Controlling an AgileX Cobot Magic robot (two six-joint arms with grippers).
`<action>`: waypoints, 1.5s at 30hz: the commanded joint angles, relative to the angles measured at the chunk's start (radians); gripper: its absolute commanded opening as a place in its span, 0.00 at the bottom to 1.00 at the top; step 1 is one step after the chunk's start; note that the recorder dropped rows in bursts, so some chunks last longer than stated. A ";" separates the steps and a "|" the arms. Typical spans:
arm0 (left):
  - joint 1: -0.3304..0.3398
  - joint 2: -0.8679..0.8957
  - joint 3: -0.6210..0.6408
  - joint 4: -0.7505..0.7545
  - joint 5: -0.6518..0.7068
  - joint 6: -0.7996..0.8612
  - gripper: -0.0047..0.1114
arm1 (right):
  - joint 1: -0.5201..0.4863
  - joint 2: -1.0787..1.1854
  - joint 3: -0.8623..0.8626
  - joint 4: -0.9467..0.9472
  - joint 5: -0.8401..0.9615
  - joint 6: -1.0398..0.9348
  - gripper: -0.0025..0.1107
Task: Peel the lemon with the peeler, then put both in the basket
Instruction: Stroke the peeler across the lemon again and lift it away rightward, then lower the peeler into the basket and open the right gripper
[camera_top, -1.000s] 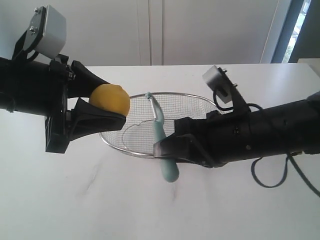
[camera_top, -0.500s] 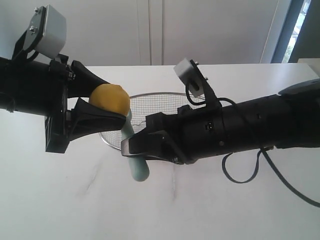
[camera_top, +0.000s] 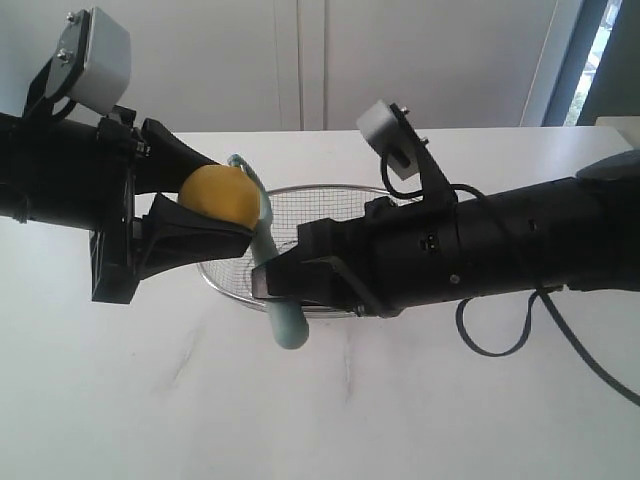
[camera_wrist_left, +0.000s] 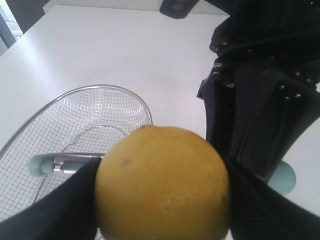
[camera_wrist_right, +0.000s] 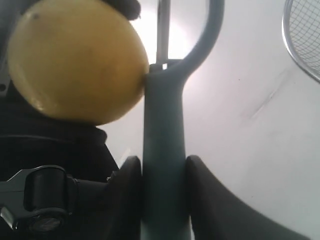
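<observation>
My left gripper (camera_top: 205, 212) is shut on the yellow lemon (camera_top: 220, 195), holding it above the table at the left rim of the wire basket (camera_top: 330, 215). The lemon (camera_wrist_left: 162, 182) fills the left wrist view between the black fingers. My right gripper (camera_top: 272, 283) is shut on the teal handle of the peeler (camera_top: 283, 318). The peeler stands nearly upright, its curved metal head (camera_top: 245, 170) against the lemon's right side. In the right wrist view the peeler (camera_wrist_right: 164, 150) touches the lemon (camera_wrist_right: 75, 60) just below the blade. The basket (camera_wrist_left: 75, 125) holds nothing.
The white table (camera_top: 400, 420) stretches in front of and around the basket. A white wall and cabinet doors stand behind it. The right arm's cable (camera_top: 500, 340) hangs over the table at the right.
The right gripper has carried the peeler leftward from over the basket to the lemon, then raised it so the blade head now rests against the lemon's side. The left gripper has stayed still.
</observation>
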 joint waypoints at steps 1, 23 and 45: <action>-0.005 -0.005 0.001 -0.018 0.014 0.000 0.05 | -0.001 -0.040 -0.006 -0.011 -0.002 0.012 0.02; -0.005 -0.005 0.001 -0.018 0.017 0.000 0.05 | -0.001 -0.399 -0.011 -0.241 -0.043 0.221 0.02; -0.005 -0.050 -0.161 0.664 0.201 -0.954 0.04 | -0.001 0.109 -0.516 -1.569 -0.069 0.851 0.02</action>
